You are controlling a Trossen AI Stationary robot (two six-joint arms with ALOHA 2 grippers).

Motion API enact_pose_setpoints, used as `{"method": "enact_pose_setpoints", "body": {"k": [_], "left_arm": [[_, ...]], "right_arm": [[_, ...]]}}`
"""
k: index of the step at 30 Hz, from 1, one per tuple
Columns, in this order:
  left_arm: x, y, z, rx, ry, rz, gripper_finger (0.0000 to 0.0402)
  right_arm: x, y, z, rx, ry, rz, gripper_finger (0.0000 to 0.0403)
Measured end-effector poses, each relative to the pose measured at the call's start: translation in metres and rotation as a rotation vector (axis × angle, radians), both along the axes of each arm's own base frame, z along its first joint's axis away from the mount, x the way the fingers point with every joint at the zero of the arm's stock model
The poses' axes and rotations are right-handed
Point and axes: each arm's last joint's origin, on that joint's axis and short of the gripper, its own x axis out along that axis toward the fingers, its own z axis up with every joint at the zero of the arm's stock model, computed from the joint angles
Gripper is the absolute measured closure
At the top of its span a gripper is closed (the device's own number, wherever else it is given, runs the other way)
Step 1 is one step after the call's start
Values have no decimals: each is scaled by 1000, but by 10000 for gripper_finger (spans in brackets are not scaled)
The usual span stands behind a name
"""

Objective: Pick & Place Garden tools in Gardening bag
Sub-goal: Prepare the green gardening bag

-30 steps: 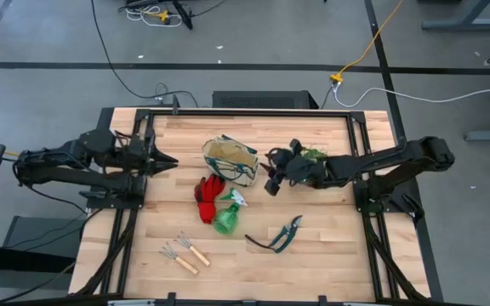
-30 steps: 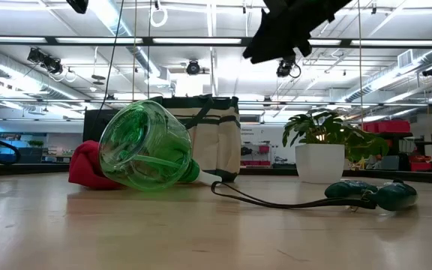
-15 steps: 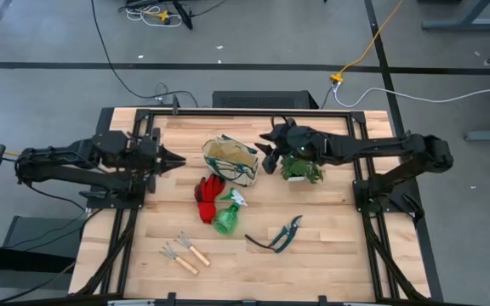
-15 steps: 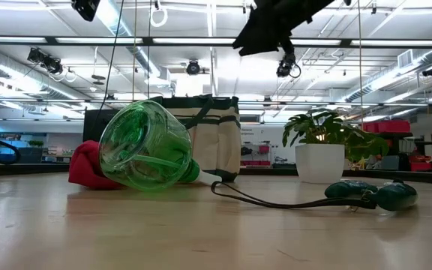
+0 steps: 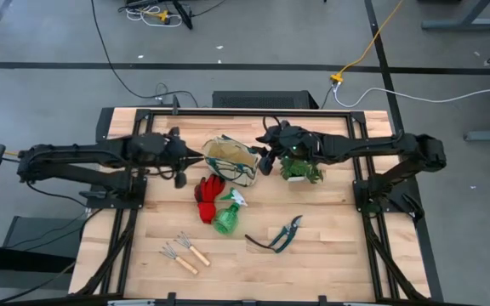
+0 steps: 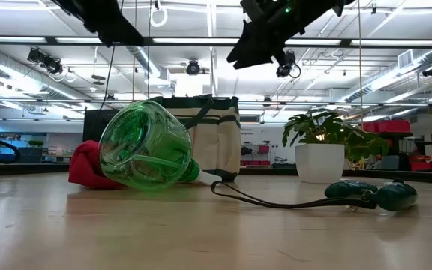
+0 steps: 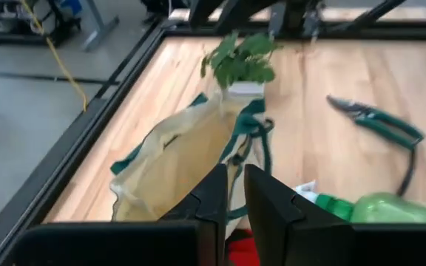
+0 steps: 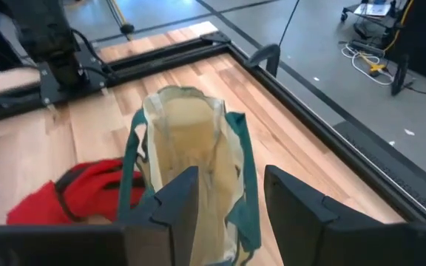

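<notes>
Flanking gardening bag [image 5: 230,160]: left pincer [image 5: 179,159] clenched | right pincer [image 5: 264,155] released | potted plant [image 5: 301,167] beneath right arm

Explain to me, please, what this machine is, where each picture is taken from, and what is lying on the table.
This is a robot with two dark arms at a wooden table; each arm ends in a two-finger end effector. One picture looks straight down, one sits at tabletop level, and one camera rides on each wrist.

Seen from above, the left end effector and the right end effector hover on either side of the gardening bag, a cream tote with green trim, standing open and empty. The right one's fingers are open, the left one's nearly together; neither holds anything.

In front of the bag lie red gloves, a green spray bottle on its side, pruning shears and two small rakes. A potted plant stands beside the bag.
</notes>
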Motion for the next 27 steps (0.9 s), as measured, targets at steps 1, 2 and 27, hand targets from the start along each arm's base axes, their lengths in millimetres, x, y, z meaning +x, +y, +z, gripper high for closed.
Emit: {"method": "enact_pose_setpoints", "body": {"k": [1, 2, 27], "left_arm": [[4, 1, -1, 7, 1, -2, 346], [7, 2, -3, 10, 7, -10, 346], [69, 25, -25, -33, 214, -75, 346]], "right_arm": [[0, -1, 1, 3, -7, 2, 248], [0, -2, 1, 5, -11, 2, 248], [4, -18, 0, 35, -51, 28, 248]]}}
